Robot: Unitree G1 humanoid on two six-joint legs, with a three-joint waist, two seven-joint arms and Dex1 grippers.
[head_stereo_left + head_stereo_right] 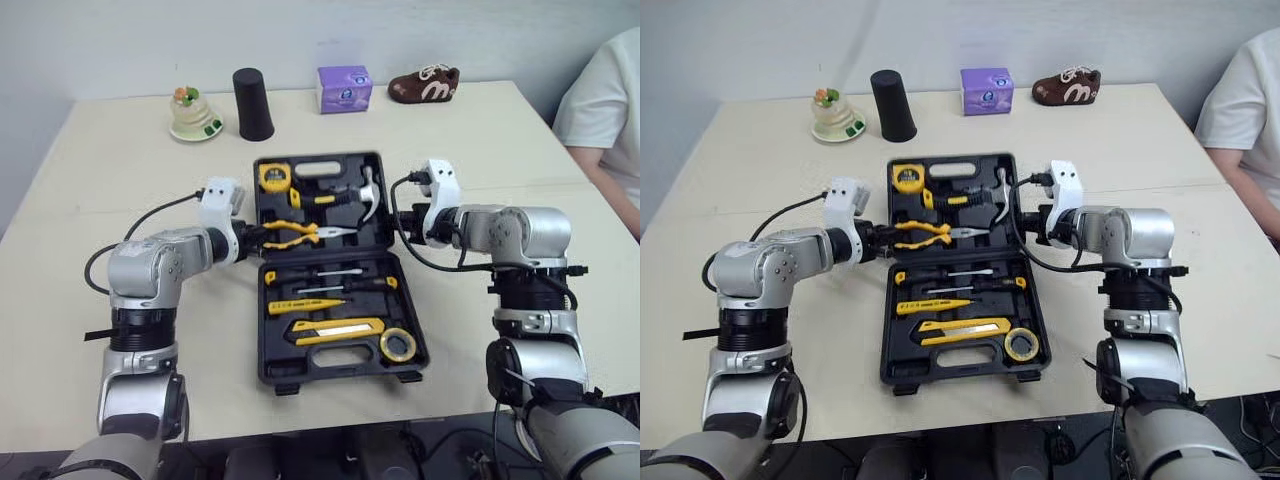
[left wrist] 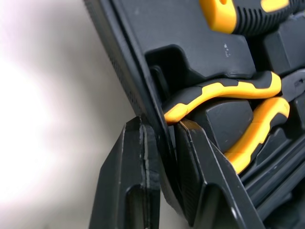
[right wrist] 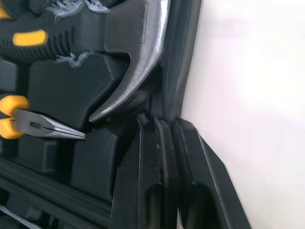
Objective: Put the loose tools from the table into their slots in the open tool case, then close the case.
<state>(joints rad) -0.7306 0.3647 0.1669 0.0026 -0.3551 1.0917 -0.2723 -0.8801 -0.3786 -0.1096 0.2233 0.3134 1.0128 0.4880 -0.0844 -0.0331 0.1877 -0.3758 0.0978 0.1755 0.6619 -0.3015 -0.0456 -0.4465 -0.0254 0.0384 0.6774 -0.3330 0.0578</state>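
Pinching the far half of the open tool case, which lies on the table, we have the left gripper clamped on its left wall and the right gripper on its right wall. Lifting unevenly could slip a wall free; swinging fast could shake the hammer or pliers from their slots.

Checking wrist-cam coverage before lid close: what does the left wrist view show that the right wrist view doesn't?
Left wrist: the left gripper clamped across the left rim of the black plastic tool case, next to the yellow-and-black pliers' handles. Right wrist: the right gripper clamped on the opposite rim, plus the steel claw hammer head and the pliers' metal nose. Both: case interior, seated pliers, pale table.
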